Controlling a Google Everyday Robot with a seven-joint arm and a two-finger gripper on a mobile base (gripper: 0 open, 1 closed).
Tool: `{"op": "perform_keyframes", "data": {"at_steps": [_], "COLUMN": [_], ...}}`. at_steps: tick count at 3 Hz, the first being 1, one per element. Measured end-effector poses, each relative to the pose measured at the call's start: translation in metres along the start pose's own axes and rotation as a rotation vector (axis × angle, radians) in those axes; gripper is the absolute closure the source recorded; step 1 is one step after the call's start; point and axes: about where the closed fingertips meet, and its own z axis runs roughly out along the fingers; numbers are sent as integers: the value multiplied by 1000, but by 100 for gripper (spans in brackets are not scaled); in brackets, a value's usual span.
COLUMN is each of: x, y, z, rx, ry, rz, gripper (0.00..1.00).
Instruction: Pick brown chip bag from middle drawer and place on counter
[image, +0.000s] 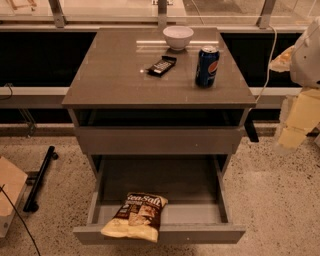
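Speckled floor under glossy grey-brown counter (115, 75) holding round white bowl (178, 36), soda can (207, 66), black bar (162, 65). Crinkly brown chip bag (136, 216) inside shallow middle drawer (220, 233), overhanging front lip. Pale gripper (294, 125) far right, open and empty.

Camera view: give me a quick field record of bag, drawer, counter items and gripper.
brown chip bag: lying in the drawer, front left, pale end over the front panel
middle drawer: open
counter: holds white bowl, soda can, black bar
gripper: far right, beside the cabinet, well apart from the bag
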Motion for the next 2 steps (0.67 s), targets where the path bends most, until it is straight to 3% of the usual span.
{"op": "perform_keyframes", "data": {"at_steps": [2], "x": [-3], "y": [2], "z": [10], "rx": [6], "ry": [-28], "rz": [9], "gripper": [0]}}
